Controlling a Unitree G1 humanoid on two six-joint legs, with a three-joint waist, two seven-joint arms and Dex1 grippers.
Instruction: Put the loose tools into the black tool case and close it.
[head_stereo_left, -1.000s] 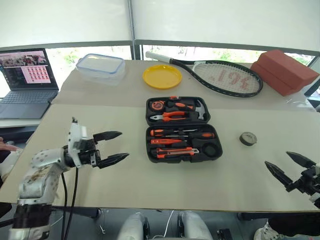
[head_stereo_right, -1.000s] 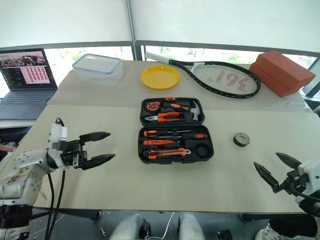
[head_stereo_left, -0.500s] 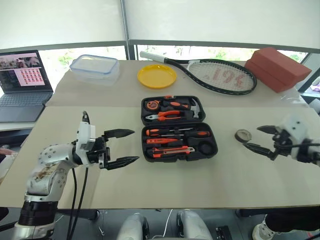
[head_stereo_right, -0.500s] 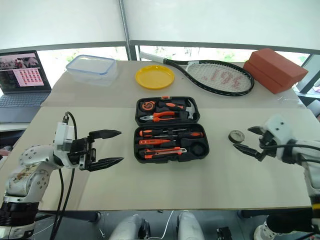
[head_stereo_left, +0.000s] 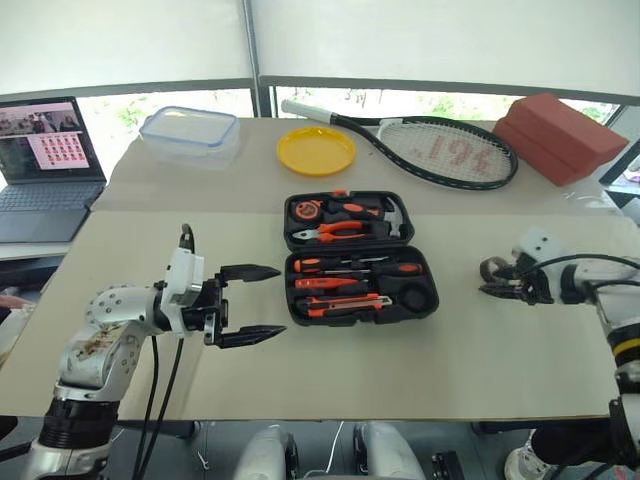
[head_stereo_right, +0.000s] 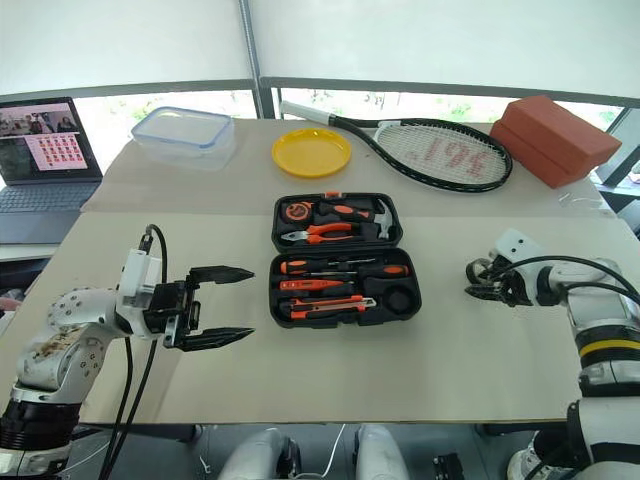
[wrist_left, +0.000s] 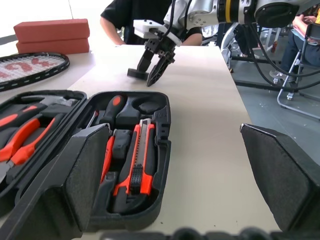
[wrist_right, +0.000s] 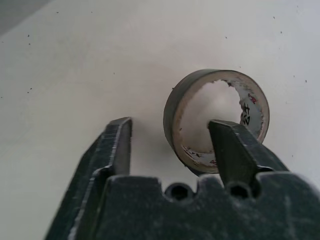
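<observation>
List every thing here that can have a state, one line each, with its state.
black tool case: open, lying flat, tools in its recesses
tape roll: on the table, one finger of the right gripper inside its hole, one outside, not yet pinched
left gripper: open, holding nothing
clear plastic box: lid on
laptop: open, screen lit
yellow plate: nothing on it
</observation>
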